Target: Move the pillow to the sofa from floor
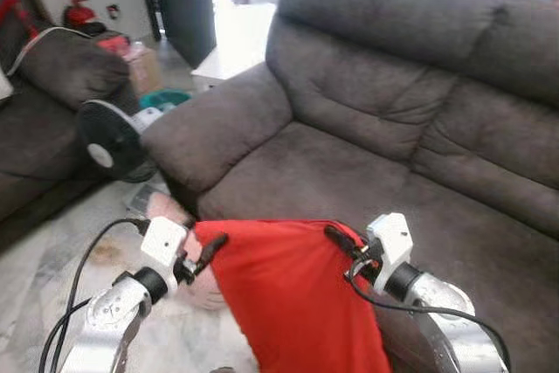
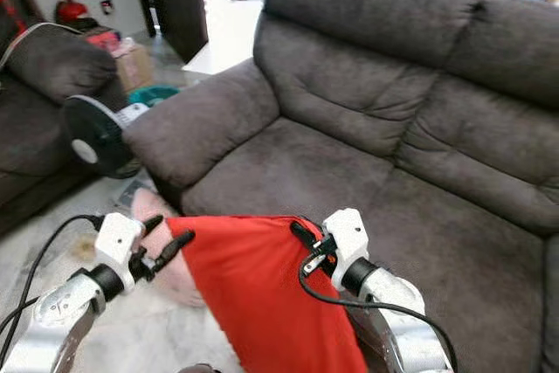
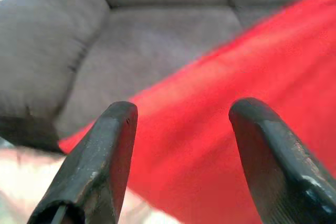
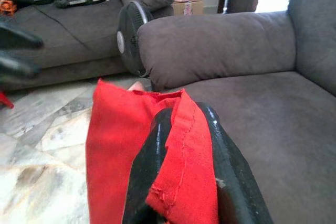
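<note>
On your left a black floor fan point(image 1: 109, 141) standing beside a second dark sofa point(image 1: 39, 111), a cardboard box point(image 1: 142, 67) behind it, a teal tub point(image 1: 164, 99), pale marble floor point(image 1: 52, 242) under you

Open gray seat cushion point(image 1: 332, 181) of the sofa point(image 2: 384, 128) directly ahead, free for a gripper to pass over. Hemmed in by the padded armrest point(image 1: 218, 128) on the left and 2 back cushions point(image 2: 402, 85) behind. Red cloth point(image 1: 297, 294), pinched by the right gripper point(image 1: 342, 240) with the left gripper point(image 1: 210, 249) spread at its edge, hanging across the near approach. Black fan point(image 1: 109, 141) and a second couch point(image 1: 44, 102) crowding the floor point(image 1: 52, 251) beyond the armrest.
</note>
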